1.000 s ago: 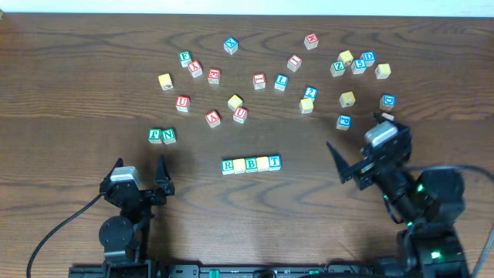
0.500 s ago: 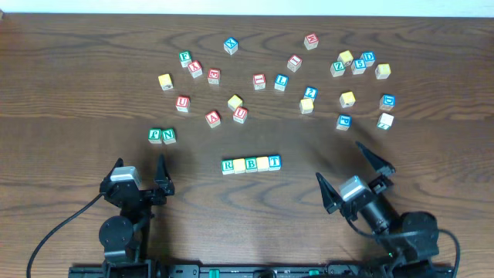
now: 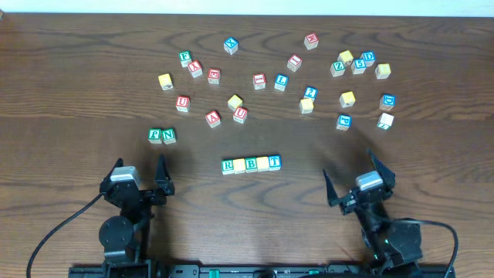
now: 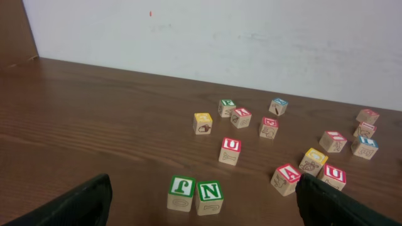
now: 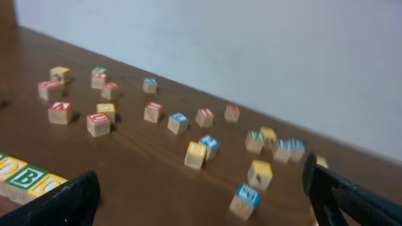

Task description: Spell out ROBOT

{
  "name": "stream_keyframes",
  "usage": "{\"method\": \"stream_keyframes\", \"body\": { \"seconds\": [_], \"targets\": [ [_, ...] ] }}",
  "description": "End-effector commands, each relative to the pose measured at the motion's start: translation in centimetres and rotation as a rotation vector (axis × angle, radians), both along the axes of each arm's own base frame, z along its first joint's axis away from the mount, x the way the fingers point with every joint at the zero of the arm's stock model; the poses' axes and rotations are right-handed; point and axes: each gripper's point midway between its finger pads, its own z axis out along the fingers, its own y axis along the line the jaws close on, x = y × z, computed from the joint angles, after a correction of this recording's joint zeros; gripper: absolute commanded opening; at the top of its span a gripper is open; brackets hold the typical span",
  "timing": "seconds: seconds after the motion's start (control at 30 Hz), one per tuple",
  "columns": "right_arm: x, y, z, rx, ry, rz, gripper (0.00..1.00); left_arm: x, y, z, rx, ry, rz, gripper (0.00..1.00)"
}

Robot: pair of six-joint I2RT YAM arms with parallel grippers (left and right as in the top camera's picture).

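Note:
Five cubes form a touching row at mid-table: green R [image 3: 228, 165], a yellow face [image 3: 240, 164], green B [image 3: 252, 164], a second yellow face [image 3: 263, 163] and blue T [image 3: 275, 162]. My left gripper [image 3: 139, 164] is open and empty, to the row's left near the front edge. My right gripper [image 3: 349, 164] is open and empty, to the row's right. In the right wrist view only the green B [image 5: 25, 177] and its yellow neighbours show, at the lower left, beside the left finger [image 5: 69, 202]. The left gripper [image 4: 202, 216] faces two green cubes, with its fingers far apart.
Green J and N cubes [image 3: 162, 136] stand side by side just ahead of the left gripper. Several loose red, blue and yellow cubes are scattered across the far half, with a cluster at the far right [image 3: 355, 62] and a white cube [image 3: 384, 120]. A wall bounds the table's far edge.
The right arm has drawn back from the cubes at the right toward the front edge, still open and empty. The white cube now shows in full. The left arm has not moved.

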Motion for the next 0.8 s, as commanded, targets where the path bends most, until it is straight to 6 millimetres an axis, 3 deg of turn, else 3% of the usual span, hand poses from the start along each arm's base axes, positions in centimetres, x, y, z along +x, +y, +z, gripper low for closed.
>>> {"method": "stream_keyframes", "body": {
  "seconds": [0.0,0.2,0.47,0.77],
  "targets": [
    [0.2,-1.1,-0.9,0.13,0.078,-0.074,0.99,-0.1,-0.1,-1.5,0.008,0.047,-0.01,0.92],
    [0.2,-1.1,-0.9,0.204,0.101,-0.08,0.99,-0.1,-0.1,-1.5,0.008,0.047,-0.01,0.92],
    [0.3,-1.2,-0.9,0.176,0.092,-0.081,0.99,-0.1,-0.1,-1.5,0.008,0.047,-0.01,0.91],
    [0.7,-3.2,-0.9,0.184,0.086,-0.168,0.99,-0.1,-0.1,-1.5,0.008,0.047,-0.01,0.92]
  ]
}}
